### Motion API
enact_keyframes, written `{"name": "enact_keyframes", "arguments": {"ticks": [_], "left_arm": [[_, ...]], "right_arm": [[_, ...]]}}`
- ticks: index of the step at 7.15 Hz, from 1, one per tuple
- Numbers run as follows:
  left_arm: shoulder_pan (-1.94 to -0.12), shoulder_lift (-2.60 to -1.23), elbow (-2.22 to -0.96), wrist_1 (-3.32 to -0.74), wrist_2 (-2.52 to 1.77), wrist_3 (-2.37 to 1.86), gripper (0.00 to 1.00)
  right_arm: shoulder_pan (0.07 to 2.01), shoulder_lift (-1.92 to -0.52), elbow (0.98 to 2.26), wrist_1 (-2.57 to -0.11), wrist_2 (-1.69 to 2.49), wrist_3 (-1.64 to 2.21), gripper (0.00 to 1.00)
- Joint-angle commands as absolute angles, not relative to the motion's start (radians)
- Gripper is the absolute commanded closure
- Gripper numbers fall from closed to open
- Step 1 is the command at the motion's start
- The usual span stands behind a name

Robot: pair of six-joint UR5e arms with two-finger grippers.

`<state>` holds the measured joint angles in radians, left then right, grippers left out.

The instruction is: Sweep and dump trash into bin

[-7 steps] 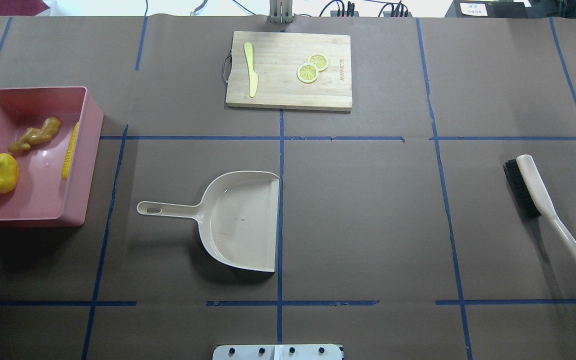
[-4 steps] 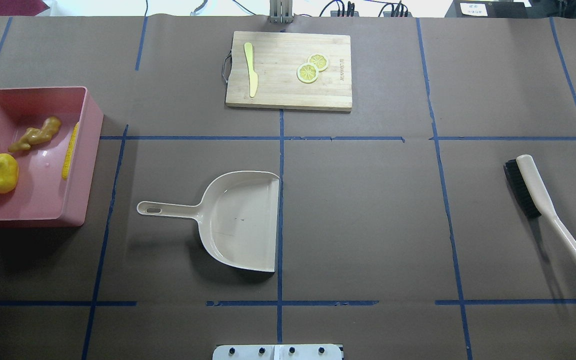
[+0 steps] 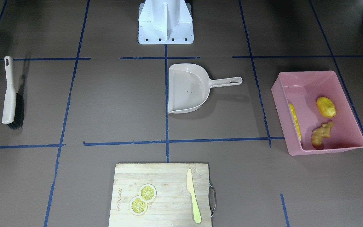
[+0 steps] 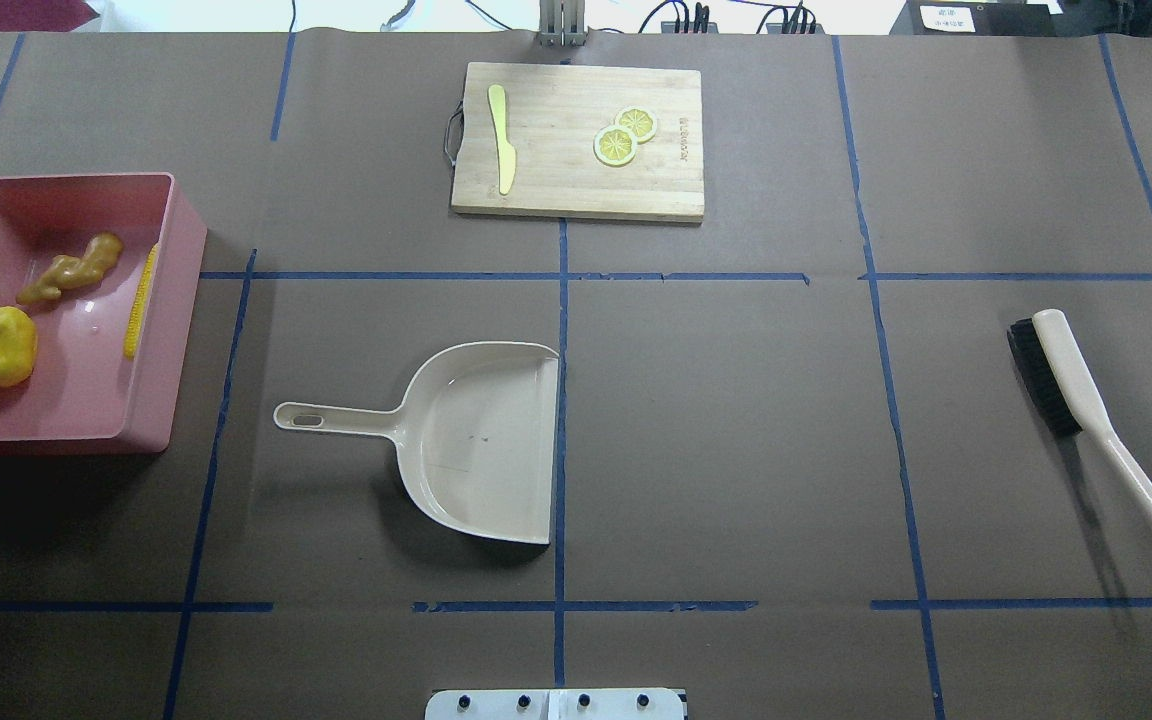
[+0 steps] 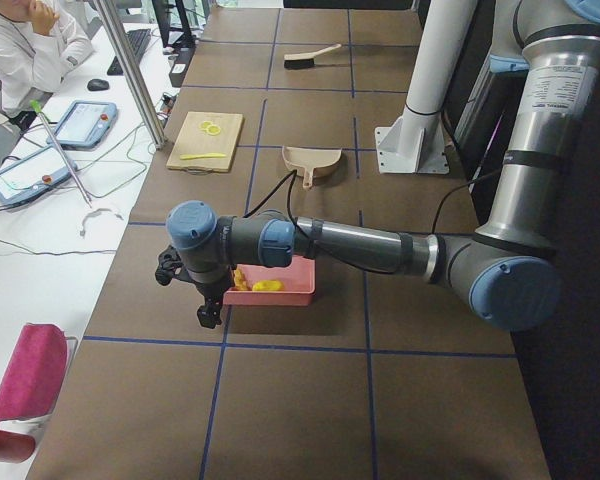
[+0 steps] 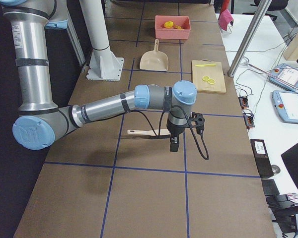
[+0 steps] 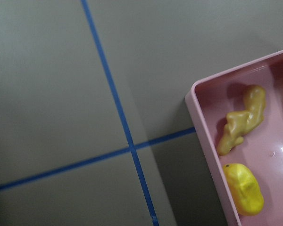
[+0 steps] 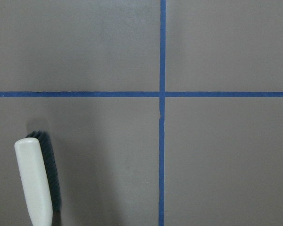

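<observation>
The brown counter [image 4: 736,420], marked off by blue tape lines, fills the overhead view. The left arm [image 5: 360,245] stretches across the middle of the left side view. Its left pincer [image 5: 209,316] hangs at centre left, just beside the near end of the bin [image 4: 186,320]. It seems to touch nothing, though at this size that is hard to be sure of. How far it is open I cannot tell, since only this side view shows it.

The right arm [image 6: 104,106] reaches to the middle of the right side view. There the right pincer [image 6: 174,145] points down beside the brush [image 4: 1076,385]. How wide it stands cannot be told either, but it grips nothing.

The pink bin sits at the left edge of the overhead view. All the trash lies in it:
- the corn cob [image 4: 141,300] lies along its right wall;
- the ginger root [image 4: 71,268] lies toward its upper middle;
- the potato-like lump [image 4: 6,345] lies at lower left.

The bamboo cutting board [image 4: 576,185] lies at top centre. The beige dustpan [image 4: 481,440] lies flat at centre, its handle toward the bin. The brush lies alone at the right.

On the board, the pale yellow knife [image 4: 502,140] is at the left. Two overlapping lemon slices [image 4: 624,135] are right of centre.
</observation>
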<state>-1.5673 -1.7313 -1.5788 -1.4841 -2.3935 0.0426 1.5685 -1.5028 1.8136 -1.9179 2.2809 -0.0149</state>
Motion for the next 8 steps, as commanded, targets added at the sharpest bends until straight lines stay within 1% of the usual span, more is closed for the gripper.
{"name": "enact_keyframes", "arguments": {"ticks": [1, 3, 8], "left_arm": [[-1.566, -1.701, -1.641, -1.502, -2.395, -0.014, 0.0], [-1.566, -1.671, -1.677, -1.506, -2.322, -0.012, 0.0], [-1.566, -1.648, -1.695, -1.528, -2.292, -0.015, 0.0]], "right_arm": [[1.568, -1.493, 1.787, -1.914, 2.281, -0.011, 0.0], [1.568, -1.493, 1.775, -1.908, 2.281, -0.011, 0.0], [1.569, -1.503, 1.79, -1.882, 2.316, -0.011, 0.0]]}}
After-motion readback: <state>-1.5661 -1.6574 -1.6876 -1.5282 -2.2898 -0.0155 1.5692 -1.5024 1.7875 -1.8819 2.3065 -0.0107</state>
